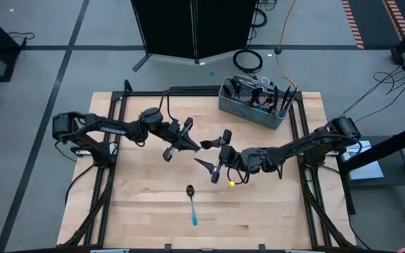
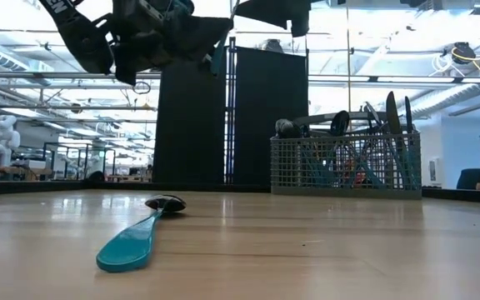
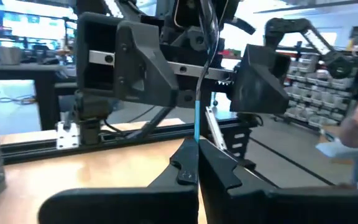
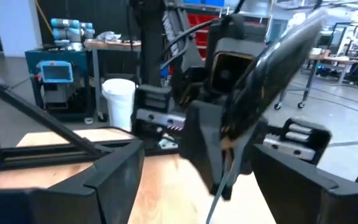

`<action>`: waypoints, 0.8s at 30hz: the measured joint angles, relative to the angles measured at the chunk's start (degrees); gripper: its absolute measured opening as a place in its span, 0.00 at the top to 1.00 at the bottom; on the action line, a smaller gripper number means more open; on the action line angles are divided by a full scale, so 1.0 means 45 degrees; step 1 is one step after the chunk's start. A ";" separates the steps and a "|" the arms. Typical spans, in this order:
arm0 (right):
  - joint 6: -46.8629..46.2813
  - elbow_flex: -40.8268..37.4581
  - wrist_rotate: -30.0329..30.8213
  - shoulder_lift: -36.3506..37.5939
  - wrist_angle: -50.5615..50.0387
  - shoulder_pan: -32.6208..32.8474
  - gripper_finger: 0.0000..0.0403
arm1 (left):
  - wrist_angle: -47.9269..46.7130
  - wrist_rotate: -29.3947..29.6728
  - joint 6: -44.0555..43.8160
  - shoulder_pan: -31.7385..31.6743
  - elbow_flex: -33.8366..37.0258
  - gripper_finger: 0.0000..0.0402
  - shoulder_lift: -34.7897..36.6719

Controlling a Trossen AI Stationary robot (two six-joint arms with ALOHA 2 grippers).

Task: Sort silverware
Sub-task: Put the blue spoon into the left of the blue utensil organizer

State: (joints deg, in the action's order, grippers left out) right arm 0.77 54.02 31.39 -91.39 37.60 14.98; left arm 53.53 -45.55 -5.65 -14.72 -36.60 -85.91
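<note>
Wooden tabletop [image 1: 259,211] carries one blue-handled spoon [image 1: 192,204] near its front; above it, the left hand [image 1: 201,146] pinches a utensil [image 3: 196,121], facing the spread right hand [image 1: 215,153]. More silverware [image 1: 273,98] fills the mesh basket [image 1: 253,112].

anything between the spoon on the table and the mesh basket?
Nothing on the wood: in the low view, bare table runs from the spoon to the basket. In the high view, the right gripper hangs over that stretch.
</note>
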 joint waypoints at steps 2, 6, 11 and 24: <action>0.0102 0.0000 0.0005 0.0000 0.0144 -0.0094 0.29 | 0.0002 0.0392 0.0007 0.0154 -0.0005 1.00 0.0000; 0.0190 0.0000 0.0024 0.0000 0.0180 -0.0170 0.33 | 0.0002 0.0749 0.0118 0.0292 -0.0005 1.00 0.0000; 0.0209 0.0000 0.0017 0.0000 0.0180 -0.0156 0.44 | 0.0002 0.0764 0.0121 0.0290 -0.0005 1.00 0.0000; 0.0615 0.0000 0.1075 0.0000 0.0175 -0.0150 0.98 | -0.0003 0.0813 0.0035 0.0284 -0.0015 1.00 0.0000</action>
State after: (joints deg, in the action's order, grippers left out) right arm 3.54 54.02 36.23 -91.39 38.39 14.31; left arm 53.52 -41.89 -5.49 -13.44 -36.67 -85.91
